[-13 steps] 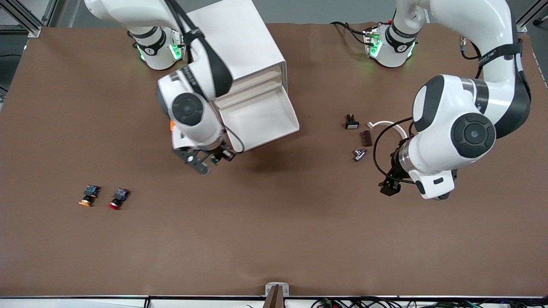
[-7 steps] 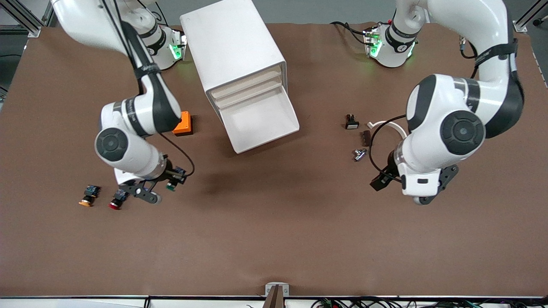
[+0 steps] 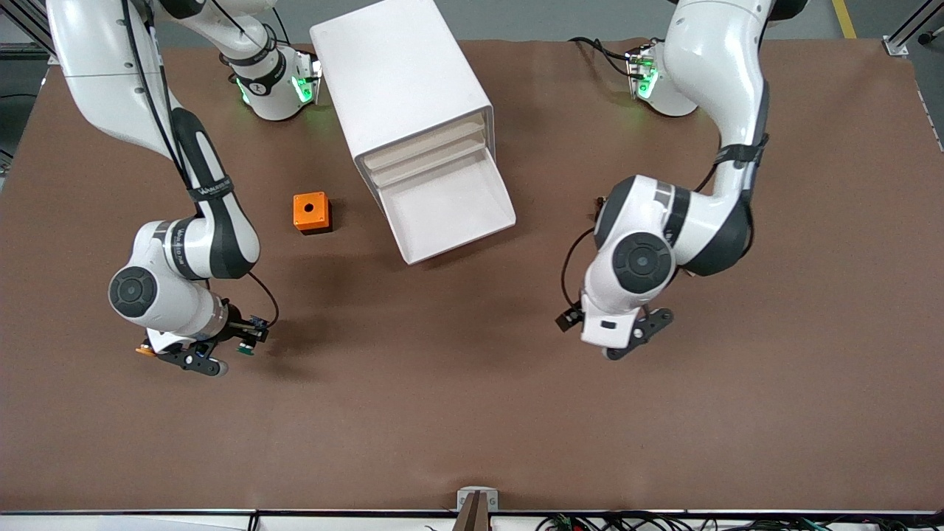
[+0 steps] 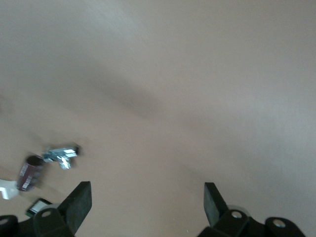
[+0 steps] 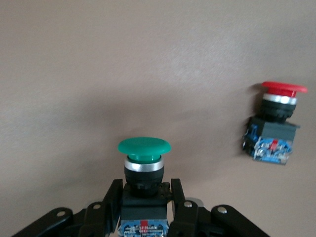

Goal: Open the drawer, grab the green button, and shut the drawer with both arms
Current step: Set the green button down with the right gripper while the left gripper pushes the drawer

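The cabinet [image 3: 405, 81] stands between the arms' bases, its lowest drawer [image 3: 450, 210] pulled open and showing nothing inside. My right gripper [image 3: 237, 339] is shut on the green-capped button [image 3: 243, 348], low over the table toward the right arm's end. In the right wrist view the fingers [image 5: 111, 202] clamp the button's [image 5: 143, 160] black body, with its green cap pointing away from the gripper [image 5: 143, 200]. My left gripper [image 3: 566, 321] is open and empty over bare table toward the left arm's end; its fingers [image 4: 79, 202] stand wide apart in the left wrist view.
A red-capped button [image 5: 274, 128] lies on the table beside the held one. The orange-capped button [image 3: 144, 352] peeks out under the right arm. An orange cube with a hole [image 3: 311, 212] sits beside the drawer. Small metal and dark parts [image 4: 61, 155] lie near the left gripper.
The right arm carried the green button from beside the open drawer out to the red and orange buttons. The left arm swung from over the small parts toward the table's middle.
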Controlling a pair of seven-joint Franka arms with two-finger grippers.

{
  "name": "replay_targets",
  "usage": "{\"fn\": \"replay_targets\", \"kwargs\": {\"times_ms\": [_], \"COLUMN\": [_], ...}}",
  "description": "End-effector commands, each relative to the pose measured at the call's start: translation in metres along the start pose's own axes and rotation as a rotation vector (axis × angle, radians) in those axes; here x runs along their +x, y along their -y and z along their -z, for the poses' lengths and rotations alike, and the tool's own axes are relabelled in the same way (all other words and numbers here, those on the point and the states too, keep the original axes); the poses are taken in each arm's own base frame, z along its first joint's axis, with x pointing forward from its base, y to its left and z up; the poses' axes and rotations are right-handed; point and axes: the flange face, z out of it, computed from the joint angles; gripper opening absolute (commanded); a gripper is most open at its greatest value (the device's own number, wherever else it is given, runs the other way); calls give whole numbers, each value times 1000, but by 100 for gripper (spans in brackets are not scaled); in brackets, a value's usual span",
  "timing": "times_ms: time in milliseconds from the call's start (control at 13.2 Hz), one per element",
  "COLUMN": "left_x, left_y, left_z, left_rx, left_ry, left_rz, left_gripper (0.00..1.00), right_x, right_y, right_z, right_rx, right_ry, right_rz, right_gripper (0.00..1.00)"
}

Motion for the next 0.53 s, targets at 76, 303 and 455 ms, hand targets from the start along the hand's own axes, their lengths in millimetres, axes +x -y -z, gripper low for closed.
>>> {"fn": "replay_targets", "kwargs": {"times_ms": [76,303,455], "left_x": [-40,-88,-119], "left_y": [-29,-51,-61], "left_z": [-23,-58,-75], "left_rx": [-20,-40,-50], "left_ry": [37,58,45], "left_rz": [-62,-66,-107], "left_gripper": [100,100,100], "right_x": [8,15,18], "right_y": [-10,-23,-26], "right_z": [-18,-38,-45], "right_rx": [18,16,12], "right_ry": [-14,-36,-39], "right_rz": [38,72,77], "right_gripper": [0,0,0]}}
